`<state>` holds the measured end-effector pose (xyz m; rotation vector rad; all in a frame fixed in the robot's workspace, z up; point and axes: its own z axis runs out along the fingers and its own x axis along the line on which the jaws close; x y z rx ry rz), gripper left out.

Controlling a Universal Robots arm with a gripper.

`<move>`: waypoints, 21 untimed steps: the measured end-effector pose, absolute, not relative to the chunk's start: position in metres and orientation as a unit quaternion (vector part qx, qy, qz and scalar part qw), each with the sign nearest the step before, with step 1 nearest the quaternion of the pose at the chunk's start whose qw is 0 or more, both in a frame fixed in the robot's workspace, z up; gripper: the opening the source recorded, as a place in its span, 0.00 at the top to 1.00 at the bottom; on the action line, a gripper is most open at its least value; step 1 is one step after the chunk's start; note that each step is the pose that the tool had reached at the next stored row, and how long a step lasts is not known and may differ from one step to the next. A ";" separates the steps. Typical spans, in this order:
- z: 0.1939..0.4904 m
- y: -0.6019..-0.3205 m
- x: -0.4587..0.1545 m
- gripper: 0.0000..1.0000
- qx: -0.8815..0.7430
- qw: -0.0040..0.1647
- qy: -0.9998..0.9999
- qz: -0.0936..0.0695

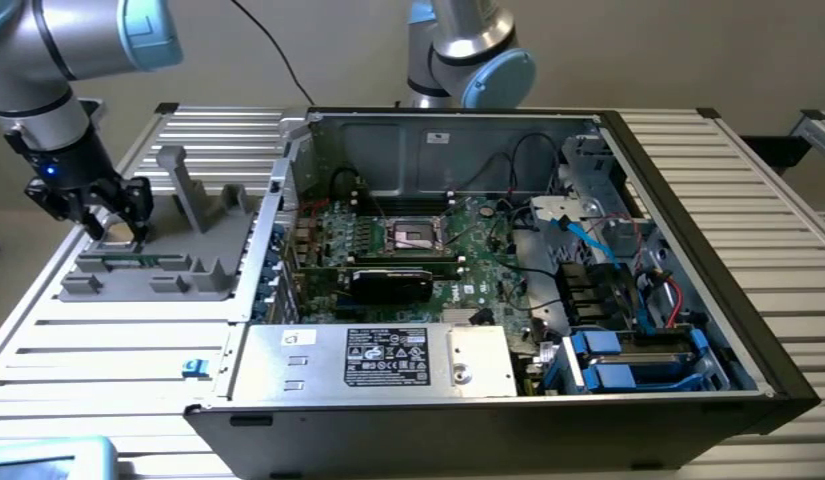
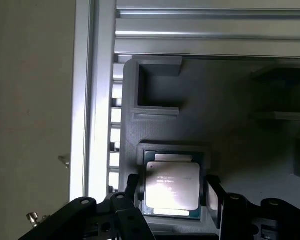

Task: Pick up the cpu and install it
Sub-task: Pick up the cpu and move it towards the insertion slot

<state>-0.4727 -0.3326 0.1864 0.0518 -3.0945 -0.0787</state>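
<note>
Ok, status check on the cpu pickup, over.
Claw open, straddling the cpu. It sits flat in grey holder, not lifted. Nothing blocking the fingers.

The cpu has a smooth, satin-bright metal lid with faint printing and a thin darker rim. It lies in a grey holder of matt, slightly grainy plastic. The gripper is matt black. At the right of the exterior frame, the table is ribbed bare aluminium with a dull sheen. The computer case is grey sheet metal inside and matt black outside. Its power supply, lower centre, is bare metal with a paper label. The arm, upper left, is smooth silver with glossy blue caps.
</note>
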 end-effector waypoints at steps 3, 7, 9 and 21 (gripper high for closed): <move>0.186 -0.333 -0.472 0.38 0.017 0.023 -0.999 -0.025; 0.186 -0.333 -0.472 0.38 0.017 0.023 -0.999 -0.026; 0.186 -0.333 -0.472 0.38 0.017 0.023 -0.999 -0.026; 0.185 -0.333 -0.472 0.38 0.017 0.028 -0.999 -0.029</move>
